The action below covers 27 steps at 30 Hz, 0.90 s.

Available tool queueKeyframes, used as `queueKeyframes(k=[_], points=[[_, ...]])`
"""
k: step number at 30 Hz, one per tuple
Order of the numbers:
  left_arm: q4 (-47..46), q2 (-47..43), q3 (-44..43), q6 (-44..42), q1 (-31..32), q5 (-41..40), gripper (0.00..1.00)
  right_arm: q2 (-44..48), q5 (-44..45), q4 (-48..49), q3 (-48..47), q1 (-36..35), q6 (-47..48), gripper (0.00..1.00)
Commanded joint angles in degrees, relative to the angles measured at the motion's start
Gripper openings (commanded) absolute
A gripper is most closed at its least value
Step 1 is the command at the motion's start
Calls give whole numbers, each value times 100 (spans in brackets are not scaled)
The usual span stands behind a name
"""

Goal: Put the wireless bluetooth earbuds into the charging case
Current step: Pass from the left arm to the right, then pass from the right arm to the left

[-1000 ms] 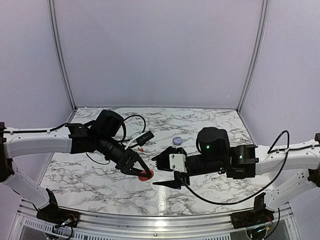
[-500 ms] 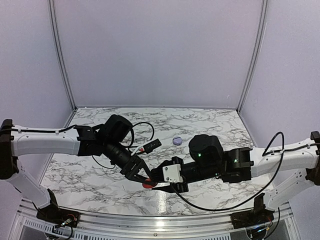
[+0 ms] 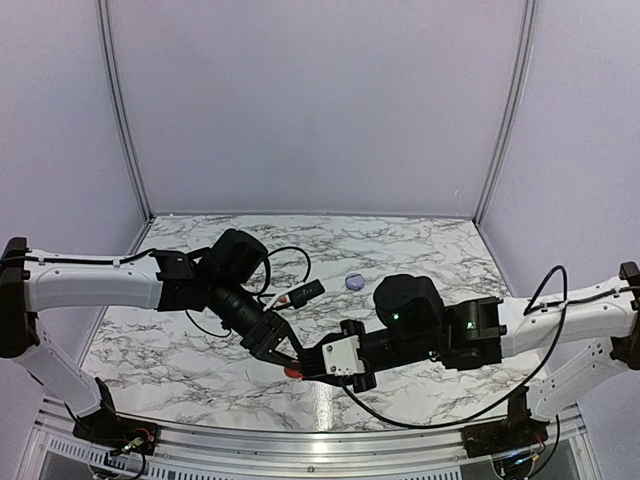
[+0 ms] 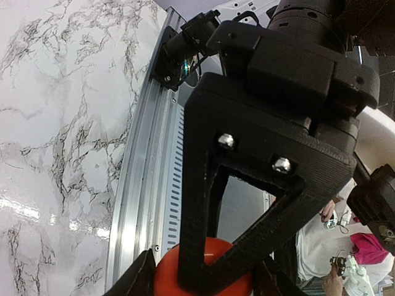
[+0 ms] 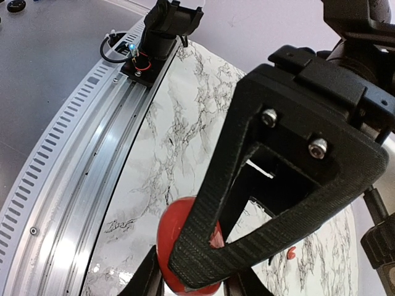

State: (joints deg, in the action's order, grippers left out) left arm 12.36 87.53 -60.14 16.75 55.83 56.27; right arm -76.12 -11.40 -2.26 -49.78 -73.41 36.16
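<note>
Red charging case (image 5: 174, 237) was pinched by left pincer (image 3: 285, 358) and right pincer (image 3: 310, 366) together; handover to right pincer appeared underway, next requiring careful release by left pincer

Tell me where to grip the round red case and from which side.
Probably by the rim, fingers on opposite edges: the round red case is a disc. Come from its right, since the left gripper holds its left side.

Left arm (image 3: 90, 285) and right arm (image 3: 570, 312) stretched inward, left pincer (image 3: 289, 360) clamped, right pincer (image 3: 308, 369) tip to tip with it, both angled downward
</note>
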Motion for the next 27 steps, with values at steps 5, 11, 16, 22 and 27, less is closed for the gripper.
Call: queueKeyframes(k=[5, 11, 16, 22, 27], points=[[131, -274, -235, -377, 1, -492, 70, 77, 164, -31, -176, -33, -257, 7], [252, -1269, -86, -817, -160, -1906, 93, 358, 141, 152, -55, 28, -533, 1], [81, -1920, 145, -981, -227, -3109, 93, 437, 2, 554, 169, 325, -794, 0], [-653, -2616, 1135, -1403, -176, -3705, 92, 823, -616, 1195, 381, 818, -1650, 0], [-1409, -2983, 1558, -2035, 333, -3856, 86, 889, -1091, 1323, 252, 975, -2112, 0]])
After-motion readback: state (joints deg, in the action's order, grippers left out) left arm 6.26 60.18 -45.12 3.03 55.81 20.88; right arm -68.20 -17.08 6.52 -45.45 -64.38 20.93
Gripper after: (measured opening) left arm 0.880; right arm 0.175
